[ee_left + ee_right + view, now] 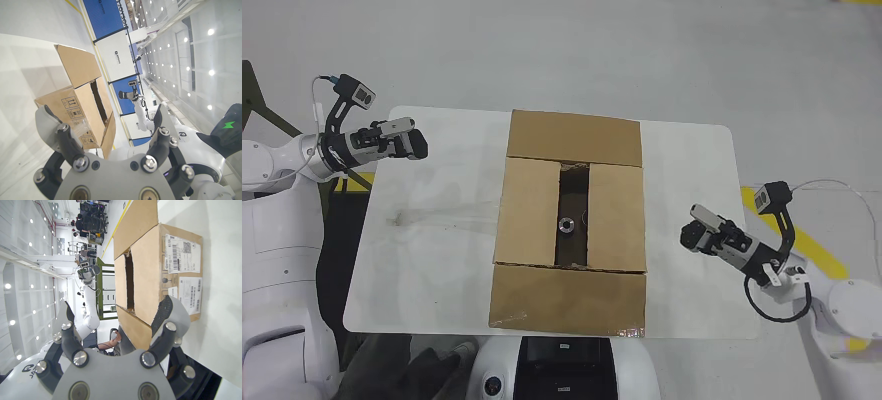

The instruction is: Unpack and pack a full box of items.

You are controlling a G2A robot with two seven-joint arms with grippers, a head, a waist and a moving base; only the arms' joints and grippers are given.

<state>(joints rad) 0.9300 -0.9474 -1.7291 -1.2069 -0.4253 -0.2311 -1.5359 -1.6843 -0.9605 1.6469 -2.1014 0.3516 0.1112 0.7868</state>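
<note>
Step in hand, as judged: unpacking, not yet begun. Left gripper (420, 145) and right gripper (689, 236) are both spread and empty. The box (575, 235) stands between them, clear of each. The next move probably requires parting the inner flaps (615, 215) to reach the round item (566, 224).
</note>
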